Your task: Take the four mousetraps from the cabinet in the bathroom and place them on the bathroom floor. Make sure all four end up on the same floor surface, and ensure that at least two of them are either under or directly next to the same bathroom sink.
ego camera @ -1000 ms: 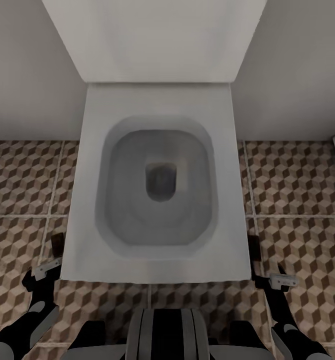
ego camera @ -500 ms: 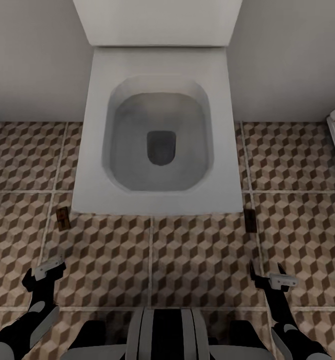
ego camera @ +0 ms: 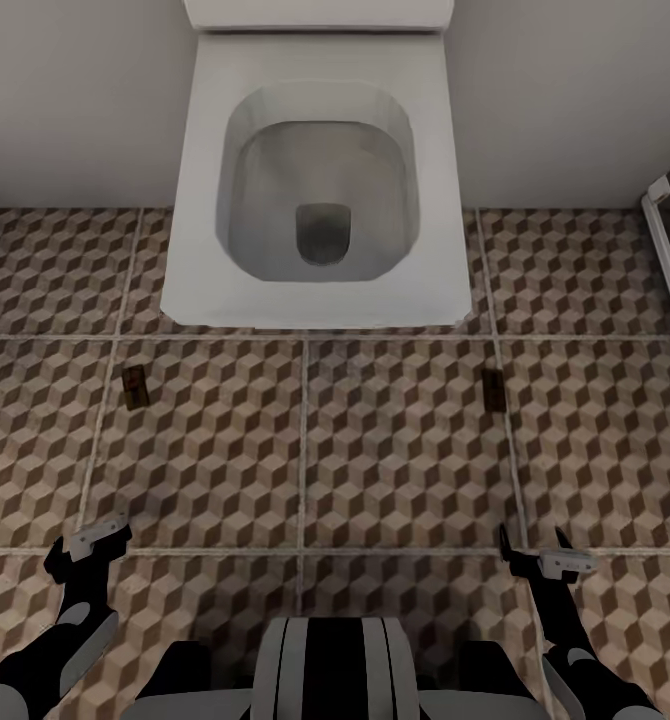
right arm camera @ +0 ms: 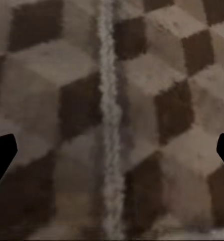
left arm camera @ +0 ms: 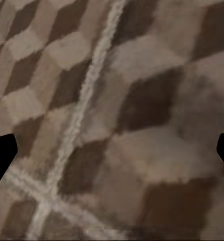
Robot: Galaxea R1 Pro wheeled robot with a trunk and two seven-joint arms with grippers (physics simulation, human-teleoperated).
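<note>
Tiled bathroom floor [ego camera: 395, 450] w/ cube pattern is seen in front of a white toilet [ego camera: 320, 180]. Two mousetraps lie flat on it: one [ego camera: 135, 386] off the toilet's front-left corner, one [ego camera: 493, 389] off its front-right corner, well apart. Left pincer [ego camera: 87, 545] and right pincer [ego camera: 540, 560] are held wide, nothing gripped. Judged: two traps placed; remaining traps must be fetched from the cabinet next, and a sink's nearness can't be confirmed.
</note>
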